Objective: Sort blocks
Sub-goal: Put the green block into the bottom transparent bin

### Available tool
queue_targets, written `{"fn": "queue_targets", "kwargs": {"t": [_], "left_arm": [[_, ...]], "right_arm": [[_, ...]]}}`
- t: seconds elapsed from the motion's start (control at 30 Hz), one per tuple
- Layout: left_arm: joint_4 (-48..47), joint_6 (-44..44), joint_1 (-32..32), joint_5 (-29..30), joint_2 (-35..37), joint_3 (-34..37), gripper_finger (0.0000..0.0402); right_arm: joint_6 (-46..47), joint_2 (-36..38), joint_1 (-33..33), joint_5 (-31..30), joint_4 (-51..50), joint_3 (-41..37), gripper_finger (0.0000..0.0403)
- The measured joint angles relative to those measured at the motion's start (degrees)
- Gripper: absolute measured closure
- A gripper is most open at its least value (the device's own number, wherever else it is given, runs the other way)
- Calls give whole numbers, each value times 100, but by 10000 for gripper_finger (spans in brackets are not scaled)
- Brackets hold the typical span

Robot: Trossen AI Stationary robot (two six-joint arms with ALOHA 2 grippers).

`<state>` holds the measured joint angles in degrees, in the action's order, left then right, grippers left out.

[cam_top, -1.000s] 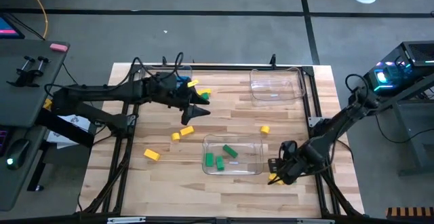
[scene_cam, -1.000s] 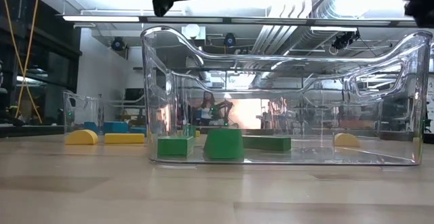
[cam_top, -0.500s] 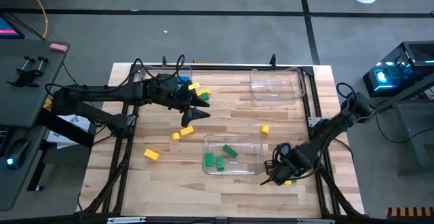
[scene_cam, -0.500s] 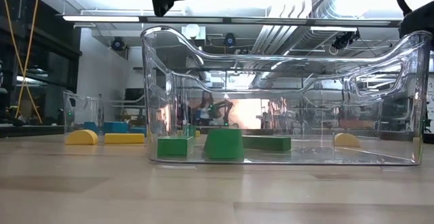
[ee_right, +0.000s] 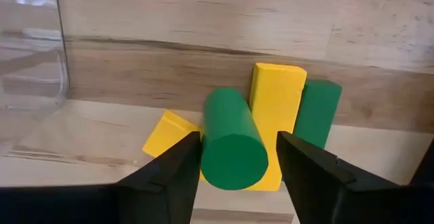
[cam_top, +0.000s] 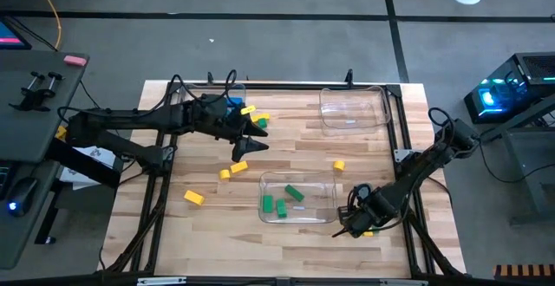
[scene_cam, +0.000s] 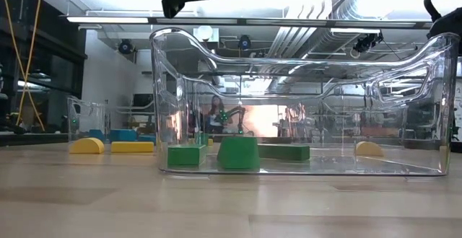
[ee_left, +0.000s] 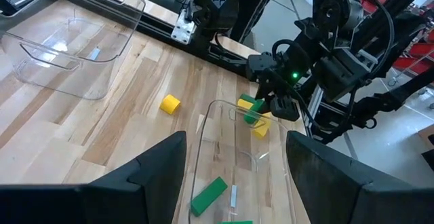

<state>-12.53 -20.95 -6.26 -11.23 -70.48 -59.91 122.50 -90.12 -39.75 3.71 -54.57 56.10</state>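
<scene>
My right gripper (cam_top: 345, 226) is low at the near right of the table, open. Its fingers stand on either side of a green cylinder (ee_right: 230, 142). The cylinder lies on a small pile: a yellow bar (ee_right: 277, 95), a green block (ee_right: 317, 112) and a yellow wedge (ee_right: 166, 132). My left gripper (cam_top: 260, 134) hangs open and empty above the far left of the table. Three green blocks (cam_top: 282, 199) lie in the near clear tray (cam_top: 299, 178). Several yellow blocks (cam_top: 192, 198) lie loose on the table. My right gripper has one finger (ee_right: 173, 176) right against the green cylinder's round side (ee_right: 207, 149). Yellow shows in a small gap between the cylinder and the other finger (ee_right: 312, 176). I cannot tell whether either finger touches it. The fingers lie along the cylinder.
An empty clear tray (cam_top: 354, 108) stands at the far right. Another clear tray (cam_top: 227, 95) with blue blocks stands at the far left, partly under my left arm. A single yellow block (cam_top: 338, 165) lies between the trays. The near tray's wall (ee_right: 34, 61) stands close beside the pile.
My right gripper has gone down a little, over the pile of blocks beside the near tray, and has then kept still. My left arm has kept still.
</scene>
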Motion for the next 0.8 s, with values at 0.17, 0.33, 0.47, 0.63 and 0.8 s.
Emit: {"fn": "queue_targets", "kwargs": {"t": [0.17, 0.33, 0.47, 0.63, 0.8], "left_arm": [[-22, 0, 0, -1, 0, 0, 163], [-59, -3, -2, -27, 0, 1, 163], [97, -16, -18, -561, 138, -100, 163], [462, 368, -139, -682, 579, -383, 163], [652, 457, -311, -422, 937, -393, 163]], "right_arm": [[50, -19, 0, 8, 155, -127, 257], [-13, 1, 2, 30, 250, -173, 273], [-300, 19, 1, 25, -261, 95, 273], [-455, 175, -1, -485, -1886, 1046, 273], [-978, 360, 9, -2542, -2263, 2123, 273]]}}
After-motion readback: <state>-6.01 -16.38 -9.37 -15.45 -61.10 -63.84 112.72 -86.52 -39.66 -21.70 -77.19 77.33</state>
